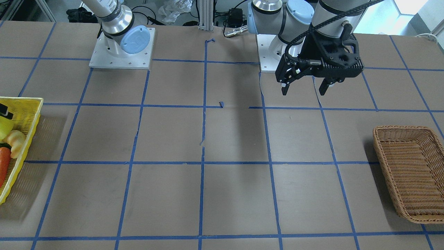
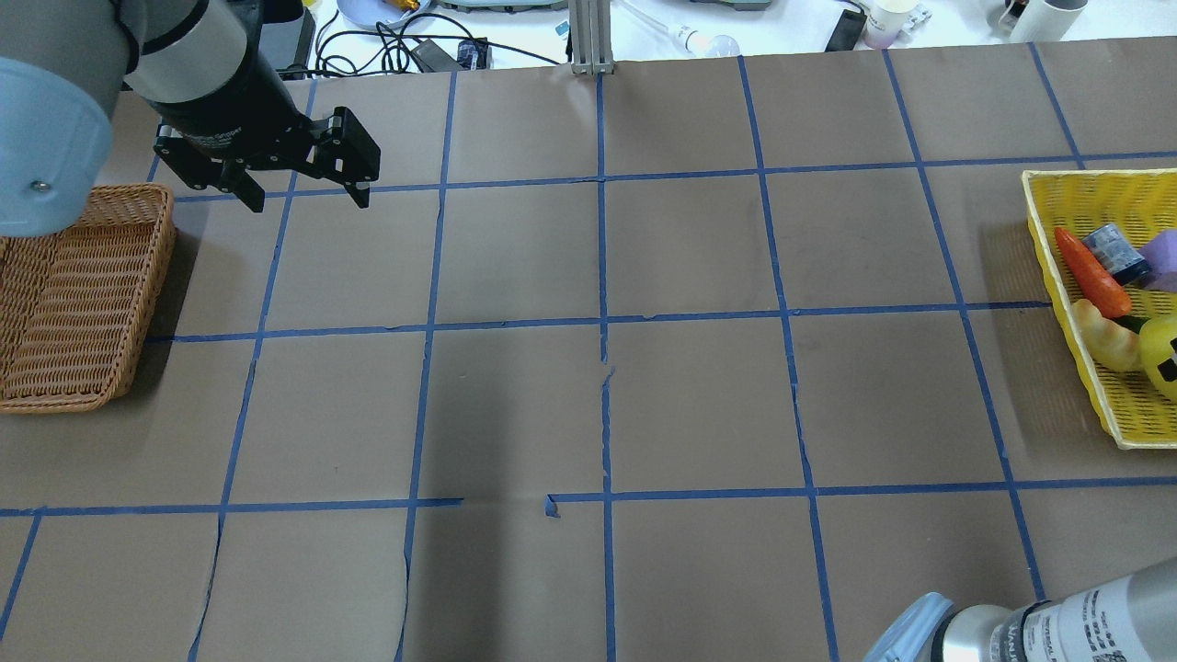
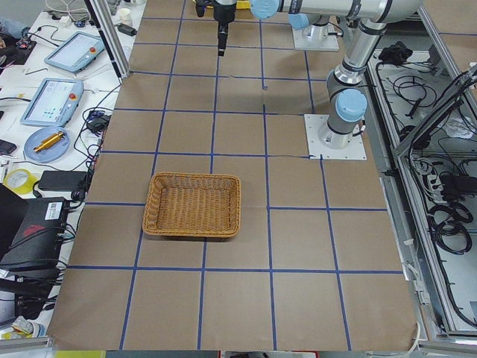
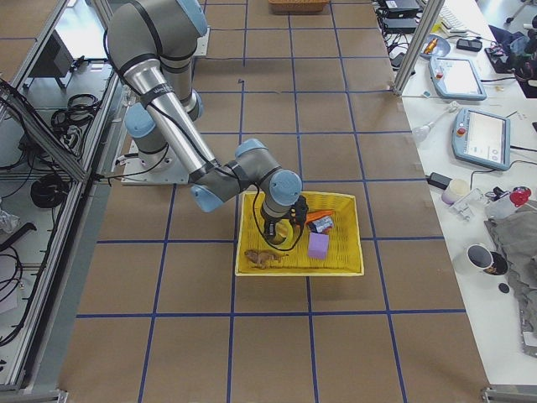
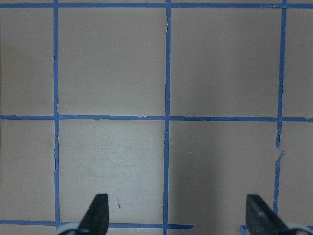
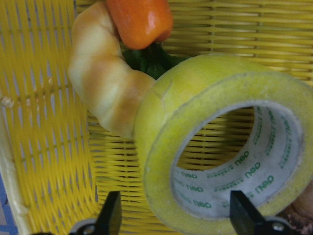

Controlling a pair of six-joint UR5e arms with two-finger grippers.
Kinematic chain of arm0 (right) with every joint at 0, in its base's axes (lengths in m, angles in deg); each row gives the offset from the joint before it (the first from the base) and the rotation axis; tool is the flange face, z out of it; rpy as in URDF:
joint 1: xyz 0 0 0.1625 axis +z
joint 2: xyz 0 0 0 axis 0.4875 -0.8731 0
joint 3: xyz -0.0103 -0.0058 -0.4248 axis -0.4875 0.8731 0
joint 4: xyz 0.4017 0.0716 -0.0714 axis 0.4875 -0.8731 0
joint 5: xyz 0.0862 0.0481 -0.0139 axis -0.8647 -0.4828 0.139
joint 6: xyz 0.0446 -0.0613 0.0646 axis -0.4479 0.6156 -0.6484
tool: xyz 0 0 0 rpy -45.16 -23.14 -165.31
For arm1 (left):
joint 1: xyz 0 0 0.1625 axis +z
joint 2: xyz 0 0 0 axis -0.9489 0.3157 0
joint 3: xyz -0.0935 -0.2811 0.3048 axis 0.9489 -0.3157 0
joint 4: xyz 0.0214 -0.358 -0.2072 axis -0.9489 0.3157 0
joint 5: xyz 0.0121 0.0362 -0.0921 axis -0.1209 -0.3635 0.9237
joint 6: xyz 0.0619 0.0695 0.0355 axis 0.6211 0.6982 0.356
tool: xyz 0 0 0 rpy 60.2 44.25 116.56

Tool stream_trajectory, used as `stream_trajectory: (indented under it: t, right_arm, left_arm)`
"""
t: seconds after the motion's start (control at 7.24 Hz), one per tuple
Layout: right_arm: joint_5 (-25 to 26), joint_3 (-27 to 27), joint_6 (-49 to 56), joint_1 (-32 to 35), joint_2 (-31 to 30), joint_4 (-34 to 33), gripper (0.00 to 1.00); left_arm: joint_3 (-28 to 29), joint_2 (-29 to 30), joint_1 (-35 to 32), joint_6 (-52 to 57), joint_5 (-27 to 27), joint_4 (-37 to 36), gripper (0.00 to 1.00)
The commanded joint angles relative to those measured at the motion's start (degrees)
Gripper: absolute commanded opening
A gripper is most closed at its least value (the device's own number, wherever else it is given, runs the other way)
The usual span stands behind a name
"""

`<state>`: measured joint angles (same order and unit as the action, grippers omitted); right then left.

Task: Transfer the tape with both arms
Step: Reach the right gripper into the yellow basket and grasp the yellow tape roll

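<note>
carefully: finds the tape (image 6: 161,147) tilted in the yellow basket (image 6: 39,147), just beside the bread (image 6: 98,83), with jaws of the right gripper (image 6: 178,215) spread astride one wall, not yet clenched. may skid off that slanted rim on closing, or drag bread along. shows jaws of the left gripper (image 5: 178,215) released above the surface (image 5: 112,63), well apart.

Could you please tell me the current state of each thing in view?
left claw: open, empty, hovering.
right claw: open, straddling the tape's wall.
tape: on edge in the yellow basket, not clamped.
wicker basket: empty.
yellow basket: holds tape, carrot, croissant.
</note>
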<state>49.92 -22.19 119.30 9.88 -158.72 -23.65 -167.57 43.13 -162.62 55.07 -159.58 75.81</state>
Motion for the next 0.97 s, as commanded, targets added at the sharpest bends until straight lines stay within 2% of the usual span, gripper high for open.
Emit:
stream_trajectory:
  t: [0.0,0.28,0.55,0.83]
  right_arm:
    - [0.23,0.11,-0.21,-0.03,0.00,0.13,0.01]
    - [0.67,0.63,0.14,-0.03,-0.96,1.53,0.00]
    - [0.06,0.72,-0.03,0.41,-5.60,6.51,0.00]
    - [-0.21,2.03,-0.47,1.63,-7.64,8.22,0.00]
  left_arm:
    - [-0.15,0.00,-0.03,0.00,0.00,-0.02,1.00]
    - [-0.15,0.00,-0.03,0.00,0.00,0.07,1.00]
    - [-0.23,-0.09,-0.03,0.00,0.00,-0.02,1.00]
    - [-0.15,-0.09,0.05,0.00,0.00,-0.02,1.00]
